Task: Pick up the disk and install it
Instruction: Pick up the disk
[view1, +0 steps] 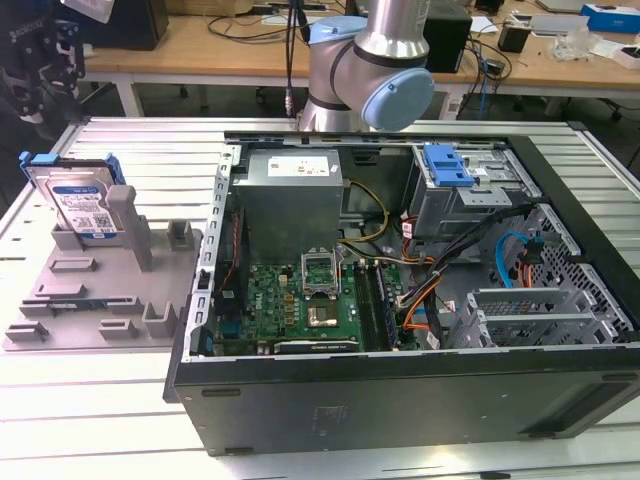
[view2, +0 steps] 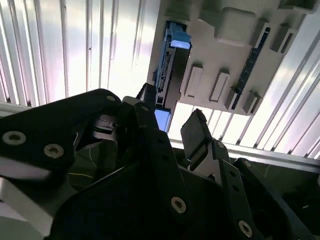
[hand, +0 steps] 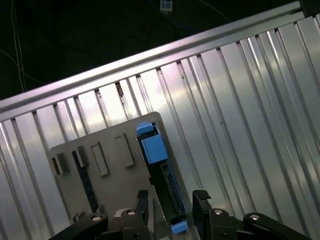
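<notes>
The disk (view1: 83, 205) stands upright on its edge in a slot of the grey holder (view1: 100, 300) on the exterior view's left. It is silver-grey with a blue-and-white label and a blue frame. In both wrist views I look down on its thin top edge, the disk (view2: 169, 75) (hand: 161, 172) lying in line with the gap between my fingers. My gripper (view2: 170, 117) (hand: 172, 205) is open and hovers well above the disk without touching it. In the exterior view the gripper (view1: 42, 65) is a dark shape at the upper left, above the holder.
An open computer case (view1: 400, 400) lies on the ribbed metal table (view1: 90, 420), to the holder's right in the exterior view. Inside are a motherboard (view1: 300, 300), a grey metal box (view1: 290, 190) with a white sticker, cables, and a drive bay with a blue clip (view1: 447, 165).
</notes>
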